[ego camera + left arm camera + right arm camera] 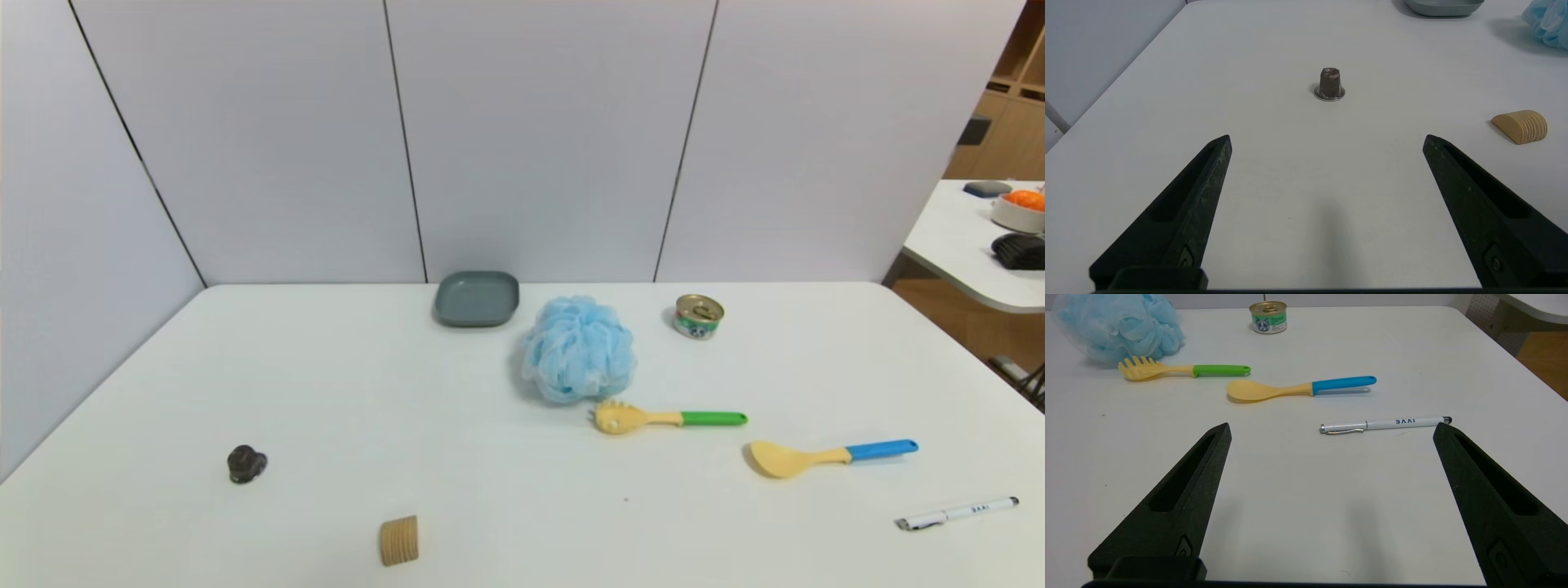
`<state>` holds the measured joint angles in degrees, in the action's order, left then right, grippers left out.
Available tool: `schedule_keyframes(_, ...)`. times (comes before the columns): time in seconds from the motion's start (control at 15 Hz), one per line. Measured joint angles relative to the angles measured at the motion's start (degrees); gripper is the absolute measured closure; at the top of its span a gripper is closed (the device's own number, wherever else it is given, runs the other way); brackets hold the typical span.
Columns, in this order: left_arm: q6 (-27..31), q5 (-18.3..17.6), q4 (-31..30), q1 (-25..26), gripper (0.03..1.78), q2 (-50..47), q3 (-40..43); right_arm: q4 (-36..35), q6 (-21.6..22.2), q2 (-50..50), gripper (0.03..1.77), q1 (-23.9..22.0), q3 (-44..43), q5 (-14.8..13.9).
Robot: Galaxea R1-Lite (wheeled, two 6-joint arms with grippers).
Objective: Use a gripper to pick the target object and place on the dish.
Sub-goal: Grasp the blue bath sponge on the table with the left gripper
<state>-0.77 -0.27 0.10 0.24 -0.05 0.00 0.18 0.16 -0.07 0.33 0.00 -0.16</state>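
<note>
The light-blue mesh bath pouf (579, 349) rests on the white table, just right of and nearer than the grey-green square dish (477, 298) at the back. The pouf (1116, 324) also shows far off in the right wrist view, and its edge (1547, 22) in the left wrist view, where the dish (1443, 6) lies beyond. Neither arm appears in the head view. My left gripper (1327, 141) hangs open over bare table near the front left. My right gripper (1331, 428) is open near the front right, nothing between its fingers.
A gold-topped can (699, 316) stands right of the pouf. A green-handled pasta fork (665, 418), a blue-handled spoon (829, 456) and a white pen (955, 514) lie front right. A brown capsule (246, 463) and a ridged wooden piece (399, 540) sit front left.
</note>
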Motion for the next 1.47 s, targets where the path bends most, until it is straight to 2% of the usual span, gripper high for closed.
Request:
schedule_keyframes(0.6, 0.0, 0.0, 0.0, 0.0, 0.12, 0.0, 0.0, 0.0, 0.0, 0.0, 0.09, 0.0, 0.0, 0.0)
schedule_keyframes(0.8, -3.3, 2.0, -0.1, 0.0, 0.12, 0.0, 0.0, 0.0, 0.0, 0.0, 0.09, 0.0, 0.0, 0.0)
schedule_keyframes(1.0, -4.0, 2.2, -0.1, 0.0, 0.12, 0.0, 0.0, 0.0, 0.0, 0.0, 0.09, 0.0, 0.0, 0.0)
schedule_keyframes(1.27, -1.6, 2.1, 0.5, 0.0, 0.12, 1.1, -1.7, 0.0, 0.0, 0.0, 0.09, 0.0, 0.0, 0.0)
schedule_keyframes(1.47, 4.0, 1.9, 3.4, 0.0, 0.12, 7.2, -9.0, 0.0, 0.0, 0.0, 0.09, 0.0, 0.0, 0.0)
